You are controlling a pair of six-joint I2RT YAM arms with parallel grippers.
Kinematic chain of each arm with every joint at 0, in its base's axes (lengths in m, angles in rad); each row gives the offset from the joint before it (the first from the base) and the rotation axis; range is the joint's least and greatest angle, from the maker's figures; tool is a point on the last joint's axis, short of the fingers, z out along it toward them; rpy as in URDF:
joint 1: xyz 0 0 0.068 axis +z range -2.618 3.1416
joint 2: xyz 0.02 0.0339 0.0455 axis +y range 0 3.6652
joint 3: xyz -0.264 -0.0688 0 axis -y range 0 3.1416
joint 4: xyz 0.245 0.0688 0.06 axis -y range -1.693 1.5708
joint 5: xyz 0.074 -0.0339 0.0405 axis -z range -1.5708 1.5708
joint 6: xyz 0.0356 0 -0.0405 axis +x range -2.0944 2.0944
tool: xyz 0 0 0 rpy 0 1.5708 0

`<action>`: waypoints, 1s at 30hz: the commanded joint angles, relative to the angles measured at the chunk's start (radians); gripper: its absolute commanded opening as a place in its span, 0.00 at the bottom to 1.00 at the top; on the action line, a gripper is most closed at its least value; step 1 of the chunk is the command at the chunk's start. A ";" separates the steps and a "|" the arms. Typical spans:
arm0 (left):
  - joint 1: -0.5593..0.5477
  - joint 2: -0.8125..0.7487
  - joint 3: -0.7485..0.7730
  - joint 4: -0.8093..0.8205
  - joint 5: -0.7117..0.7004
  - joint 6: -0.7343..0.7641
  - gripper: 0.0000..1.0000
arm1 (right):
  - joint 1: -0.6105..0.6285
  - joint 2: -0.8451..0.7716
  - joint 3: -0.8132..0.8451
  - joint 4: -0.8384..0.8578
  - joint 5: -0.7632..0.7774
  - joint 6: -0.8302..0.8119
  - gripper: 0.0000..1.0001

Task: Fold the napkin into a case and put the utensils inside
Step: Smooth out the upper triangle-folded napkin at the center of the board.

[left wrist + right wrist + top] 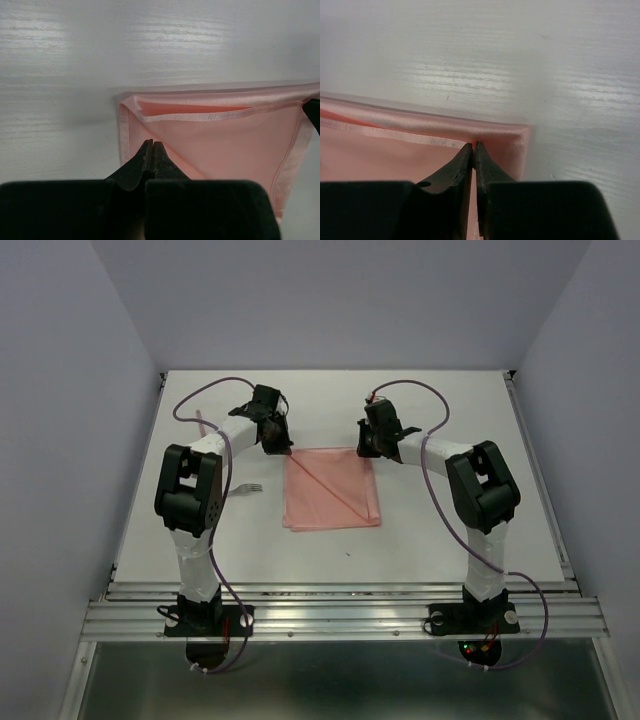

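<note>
I am looking into a robotics lab test cell, not a home or a shop. 2 white-and-black robot arms, left [188,490] and right [487,488], are bolted to a ribbed silver aluminium rail [340,620] along the near edge of a flat white desk [450,540]. Plain pale lavender walls [340,300] box the desk in on 3 sides. Loose purple cables [179,410] loop along each arm, and small red and green lights [468,648] glow at the right base.
</note>
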 commanded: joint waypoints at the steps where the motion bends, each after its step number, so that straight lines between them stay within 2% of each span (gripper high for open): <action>1: -0.008 -0.054 0.016 -0.006 -0.004 0.013 0.00 | -0.006 -0.023 0.010 0.001 0.016 -0.019 0.07; 4: -0.010 -0.053 0.016 -0.008 -0.004 0.012 0.00 | -0.006 -0.031 0.013 0.002 0.014 -0.022 0.01; 30: -0.023 -0.001 0.067 -0.009 0.029 0.016 0.00 | -0.006 0.027 0.100 -0.021 0.017 -0.045 0.01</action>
